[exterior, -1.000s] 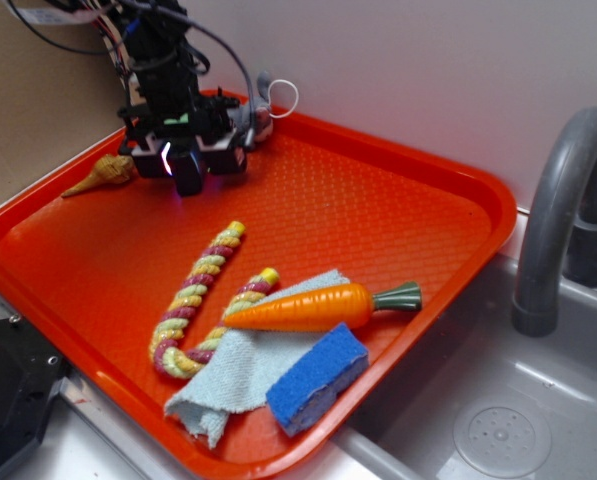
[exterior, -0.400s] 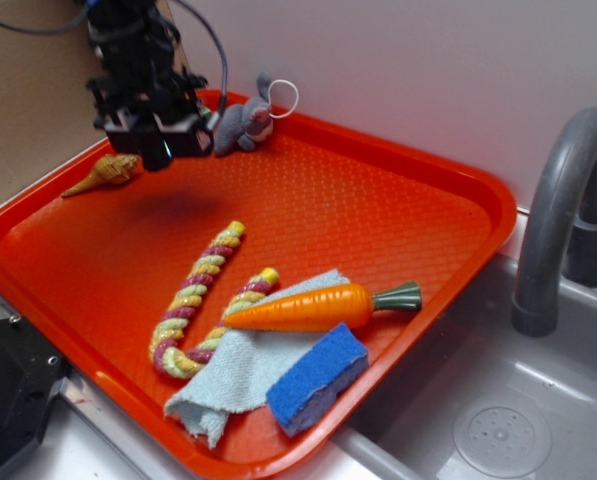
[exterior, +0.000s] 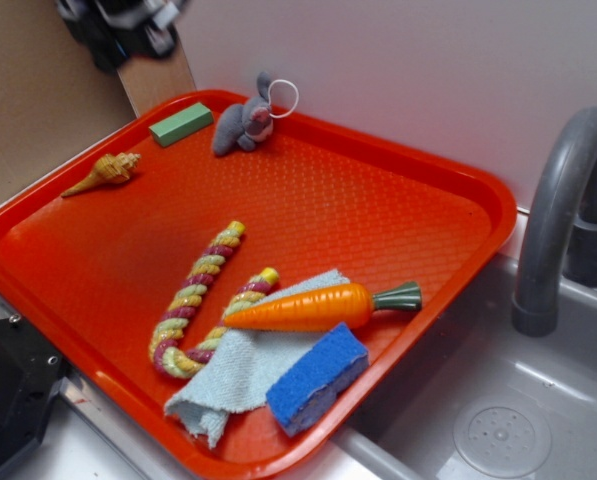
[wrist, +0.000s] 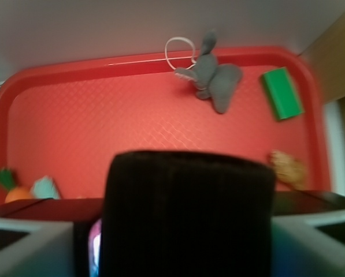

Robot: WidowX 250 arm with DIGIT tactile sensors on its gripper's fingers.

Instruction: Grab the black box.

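In the wrist view the black box [wrist: 186, 213] fills the lower middle of the frame, held between my jaws high above the orange tray [wrist: 103, 121]. My gripper [wrist: 186, 242] is shut on it. In the exterior view my gripper [exterior: 118, 28] is a blurred shape at the top left corner, well above the tray's [exterior: 398, 210] far left corner; the box cannot be made out there. The flat green block [exterior: 180, 124] lies on the tray at the far left; it also shows in the wrist view [wrist: 282, 93].
On the tray lie a grey plush toy [exterior: 240, 122], a seashell [exterior: 103, 173], a striped rope toy [exterior: 200, 295], a toy carrot [exterior: 318, 306], a light blue cloth [exterior: 243, 370] and a blue sponge [exterior: 316, 378]. A grey faucet [exterior: 558, 215] and sink stand at the right.
My gripper has risen up and to the left with the black box, leaving the tray's surface. The green block, hidden behind it before, now shows.
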